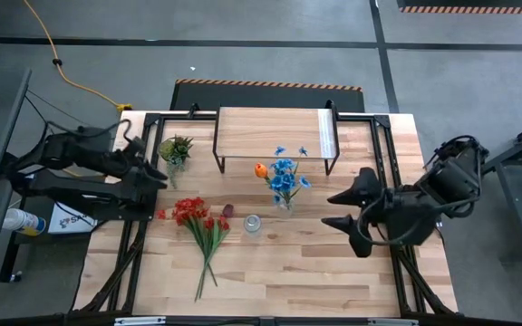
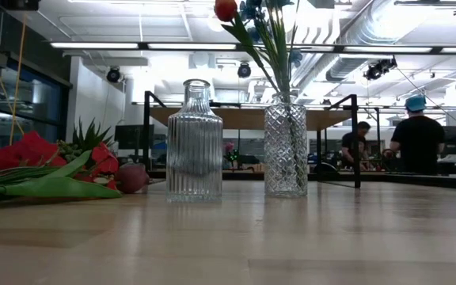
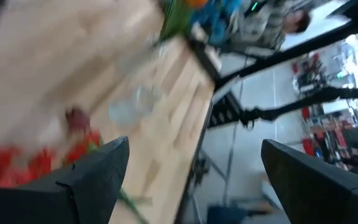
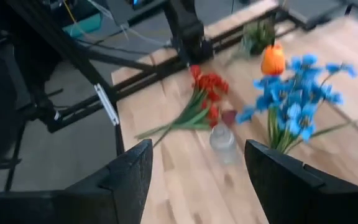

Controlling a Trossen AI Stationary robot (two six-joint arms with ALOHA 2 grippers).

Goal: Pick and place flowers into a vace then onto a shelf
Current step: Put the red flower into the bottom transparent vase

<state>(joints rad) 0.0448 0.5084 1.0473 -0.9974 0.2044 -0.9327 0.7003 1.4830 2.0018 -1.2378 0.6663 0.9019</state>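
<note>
The blue bunch [image 1: 285,177] and the orange tulip [image 1: 260,169] stand with their stems in a cut-glass vase [image 2: 285,150] in front of the shelf [image 1: 275,132]. The red bunch [image 1: 198,222] lies flat on the table, stems toward the near edge. The maroon tulip [image 1: 227,210] lies beside it. An empty ribbed glass vase [image 1: 253,224] stands upright between the red bunch and the filled vase. My right gripper [image 1: 338,209] is open, right of both vases, touching nothing. My left gripper [image 1: 159,177] is open at the table's left edge, above and left of the red blooms.
A green leafy tuft [image 1: 176,149] lies on the table left of the shelf. Black frame bars run along the table's left and right edges. Bare wood lies toward the near edge. People stand in the room beyond the table [image 2: 416,134].
</note>
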